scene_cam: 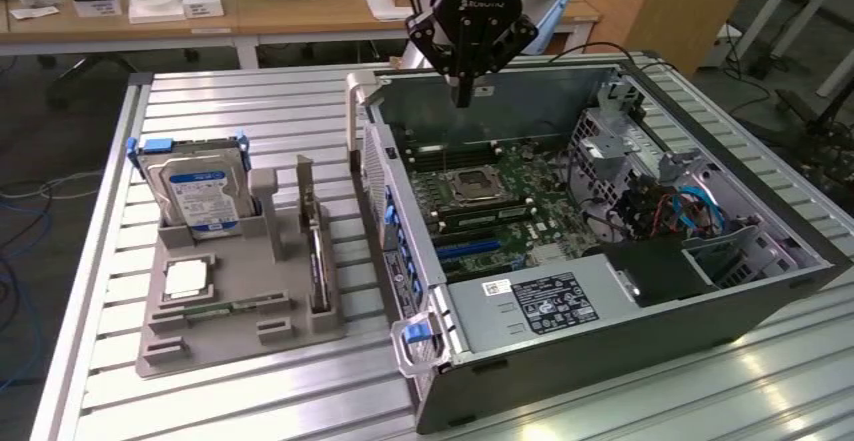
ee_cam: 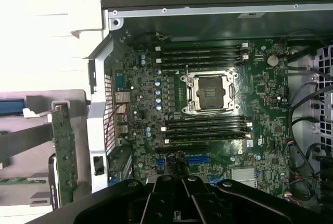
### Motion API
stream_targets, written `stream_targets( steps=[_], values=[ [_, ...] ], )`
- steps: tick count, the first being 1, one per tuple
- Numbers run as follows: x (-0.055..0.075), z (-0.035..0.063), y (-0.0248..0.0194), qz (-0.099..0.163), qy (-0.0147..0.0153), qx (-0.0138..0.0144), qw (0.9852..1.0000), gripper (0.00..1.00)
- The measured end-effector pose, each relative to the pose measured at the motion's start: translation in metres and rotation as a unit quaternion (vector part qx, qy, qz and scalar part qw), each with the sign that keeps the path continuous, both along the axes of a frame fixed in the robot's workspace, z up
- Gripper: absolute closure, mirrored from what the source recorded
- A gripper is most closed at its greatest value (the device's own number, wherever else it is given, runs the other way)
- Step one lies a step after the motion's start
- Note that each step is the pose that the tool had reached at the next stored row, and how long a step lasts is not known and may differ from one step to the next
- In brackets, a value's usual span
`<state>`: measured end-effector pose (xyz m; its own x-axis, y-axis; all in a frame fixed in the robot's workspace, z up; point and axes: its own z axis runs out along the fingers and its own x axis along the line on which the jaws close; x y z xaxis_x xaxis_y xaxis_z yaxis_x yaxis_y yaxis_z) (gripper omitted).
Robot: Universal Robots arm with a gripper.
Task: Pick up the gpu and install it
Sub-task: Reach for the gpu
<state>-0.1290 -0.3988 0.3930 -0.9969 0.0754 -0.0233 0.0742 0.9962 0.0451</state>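
Presently the black two-finger claw hangs over the inside of the open dark-grey tower computer case. Its fingertips are pressed together and it carries nothing. From the wrist, the claw looks straight down on the green motherboard, with the silver processor socket mid-board and the blue expansion slots close under the fingers.

The gpu, a thin green circuit card with a silver metal end bracket, is not yet picked. It stands on edge in a slot of the grey moulded parts tray, to the exterior view's left of the case and near its side wall. The wrist view shows the gpu's green face at a slant. A boxy silver hard drive with a blue-white label stands upright in the same tray, apart from the card. A small narrow green memory stick stands on edge near the tray's front.

Judgement: the step in hand is the reach, since the claw sits over the case rather than the tray.
- The fingers likely need to part before descending.
- They should straddle the card's thin faces, squarely over its top edge and clear of the bracket.
- A straight vertical lift should keep the card from binding in its slot.
- The tray's upright posts stand close by and are a clipping risk.
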Motion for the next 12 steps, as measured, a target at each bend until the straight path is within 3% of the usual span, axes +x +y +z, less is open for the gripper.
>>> stream_targets(
  steps=[12],
  values=[
    [-0.017,-0.0006,0.0001,0.000,0.0000,0.0000,1.0000,0.89]
  ],
)
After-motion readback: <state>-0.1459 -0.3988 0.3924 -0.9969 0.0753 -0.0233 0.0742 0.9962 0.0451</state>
